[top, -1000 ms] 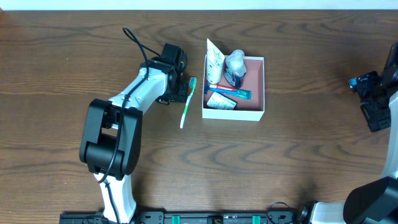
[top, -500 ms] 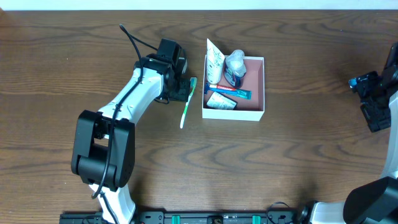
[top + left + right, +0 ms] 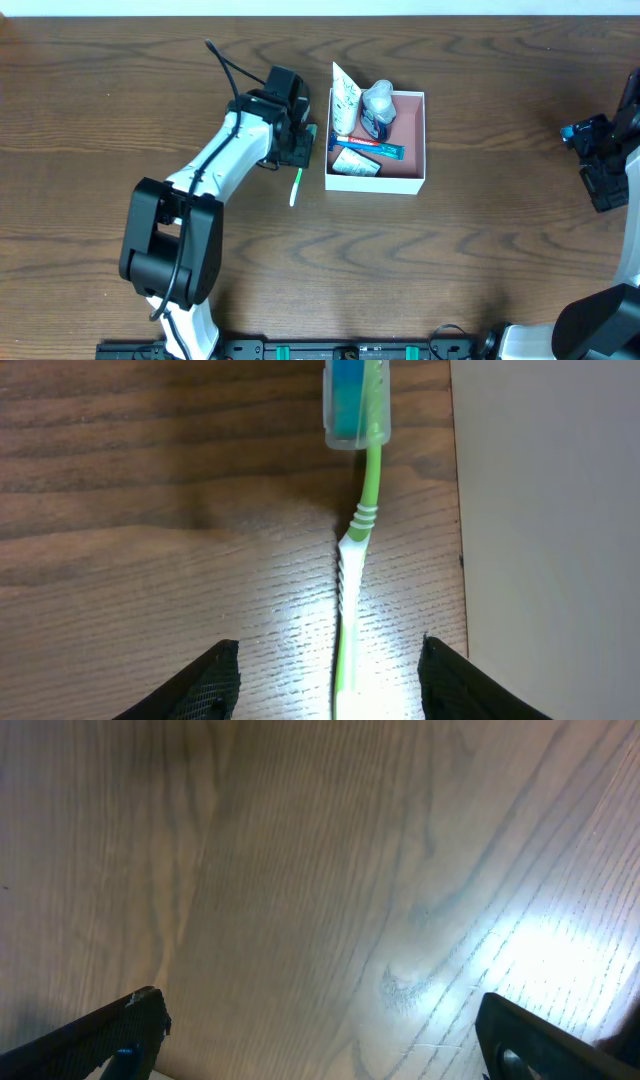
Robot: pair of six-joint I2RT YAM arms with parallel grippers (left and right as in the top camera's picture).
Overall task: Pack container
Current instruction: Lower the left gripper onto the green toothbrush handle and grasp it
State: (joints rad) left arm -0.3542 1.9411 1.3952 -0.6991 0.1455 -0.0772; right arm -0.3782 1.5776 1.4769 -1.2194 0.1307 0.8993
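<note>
The container (image 3: 410, 125) – a square, shallow box with white walls and a pink-brown floor – sits on the wooden table (image 3: 450, 260), right of centre, with toiletries lying inside. Just beside its left wall lies a green-and-white toothbrush (image 3: 352, 560). The left gripper (image 3: 332, 680) hovers over the handle, its jaws spread on either side and not touching it. The right gripper (image 3: 320, 1035) – far right, well apart – hangs over bare wood, jaws spread wide.

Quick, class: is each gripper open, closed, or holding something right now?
Left gripper: open, straddling the green toothbrush, not gripping it.
Right gripper: open, empty.
</note>
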